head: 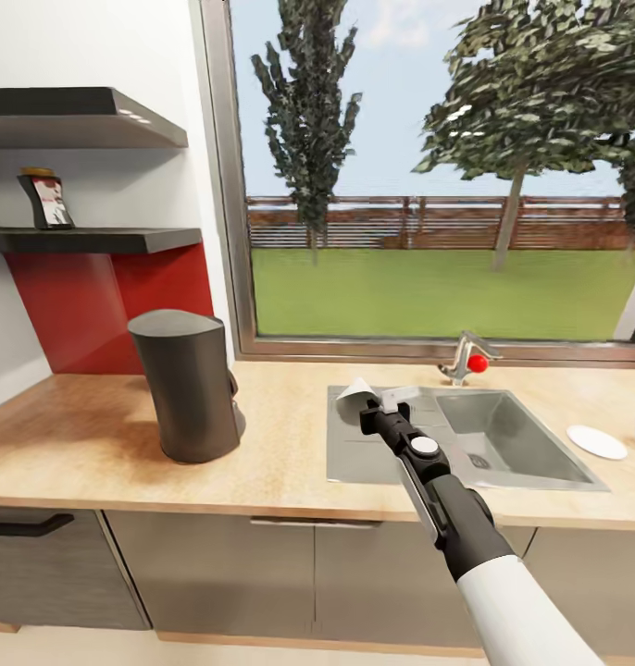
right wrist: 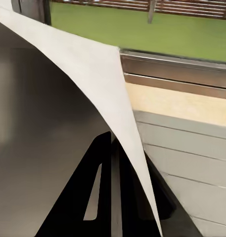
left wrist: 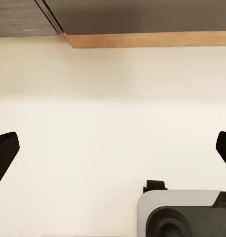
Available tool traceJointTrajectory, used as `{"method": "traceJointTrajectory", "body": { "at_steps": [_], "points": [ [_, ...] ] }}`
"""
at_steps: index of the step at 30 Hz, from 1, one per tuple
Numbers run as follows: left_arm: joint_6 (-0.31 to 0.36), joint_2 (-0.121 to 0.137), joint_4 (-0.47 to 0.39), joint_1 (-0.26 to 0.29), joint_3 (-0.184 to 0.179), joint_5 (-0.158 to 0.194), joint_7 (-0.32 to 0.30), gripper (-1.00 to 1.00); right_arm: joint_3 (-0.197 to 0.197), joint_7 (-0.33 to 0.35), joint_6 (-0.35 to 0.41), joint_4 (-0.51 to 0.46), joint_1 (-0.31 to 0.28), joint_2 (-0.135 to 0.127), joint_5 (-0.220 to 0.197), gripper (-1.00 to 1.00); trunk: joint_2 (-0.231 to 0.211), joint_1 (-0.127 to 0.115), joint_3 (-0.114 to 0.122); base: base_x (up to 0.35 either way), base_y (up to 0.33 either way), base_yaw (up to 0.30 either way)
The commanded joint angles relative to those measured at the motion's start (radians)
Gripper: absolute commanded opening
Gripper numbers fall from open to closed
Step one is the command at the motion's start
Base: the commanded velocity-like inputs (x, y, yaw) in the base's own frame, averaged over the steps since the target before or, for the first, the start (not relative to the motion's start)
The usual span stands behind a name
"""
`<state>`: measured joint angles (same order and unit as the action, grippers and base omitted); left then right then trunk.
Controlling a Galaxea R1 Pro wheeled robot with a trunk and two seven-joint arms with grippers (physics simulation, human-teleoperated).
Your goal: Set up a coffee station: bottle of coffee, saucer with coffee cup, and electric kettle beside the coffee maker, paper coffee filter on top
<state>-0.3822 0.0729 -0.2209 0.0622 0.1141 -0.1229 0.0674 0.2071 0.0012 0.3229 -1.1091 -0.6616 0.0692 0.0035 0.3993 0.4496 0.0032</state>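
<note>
The countertop (head: 105, 435) runs under a wide window (head: 429, 185), with a steel sink (head: 503, 444) set into it at centre-right and a tap (head: 463, 356) behind. The coffee maker (head: 190, 384), a tall dark body with a flat sloping top, stands on the counter left of the sink, well apart from the right gripper (head: 371, 407). On the lower wall shelf (head: 95, 240) above and left, the bottle of coffee (head: 47, 199) is seen standing upright. A saucer (head: 596, 441) lies on the counter right of the sink, and a small white thing at the frame edge beside it may be the cup; this cannot be confirmed. The paper filter (head: 359, 393) is held over the sink's left edge, the right fingers (right wrist: 100, 187) being closed on its lower part, as the right wrist view shows. The left gripper (left wrist: 113, 153) is seen spread wide over pale floor, holding nothing. The step in hand is judged to be carrying the filter to the coffee maker. It would be done well if the arm is raised above the machine's top before being swung left, the thin sheet kept from brushing the body, and release made only once the filter rests centred on the top, since a light sheet may slide off the slope.
</note>
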Motion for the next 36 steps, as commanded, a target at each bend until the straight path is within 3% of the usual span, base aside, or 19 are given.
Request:
{"method": "traceJointTrajectory", "body": {
  "at_steps": [1,14,36],
  "points": [
    [-0.004,-0.001,0.002,0.001,0.005,-0.011,0.003,1.00,0.000,0.000,0.005,-0.001,0.000,0.000,-0.004,-1.00,0.001,0.000,0.000,0.005,-0.006,0.276],
    [-0.004,-0.004,0.003,0.001,-0.006,-0.016,0.003,1.00,0.000,0.000,0.005,-0.001,0.000,0.000,-0.004,-1.00,0.001,0.000,0.000,0.001,-0.001,0.255],
    [-0.005,-0.005,0.003,0.001,-0.006,-0.018,0.004,1.00,-0.002,0.000,0.002,-0.002,0.000,-0.004,-0.001,-1.00,0.001,0.000,0.000,0.000,0.000,0.012]
  ]
}}
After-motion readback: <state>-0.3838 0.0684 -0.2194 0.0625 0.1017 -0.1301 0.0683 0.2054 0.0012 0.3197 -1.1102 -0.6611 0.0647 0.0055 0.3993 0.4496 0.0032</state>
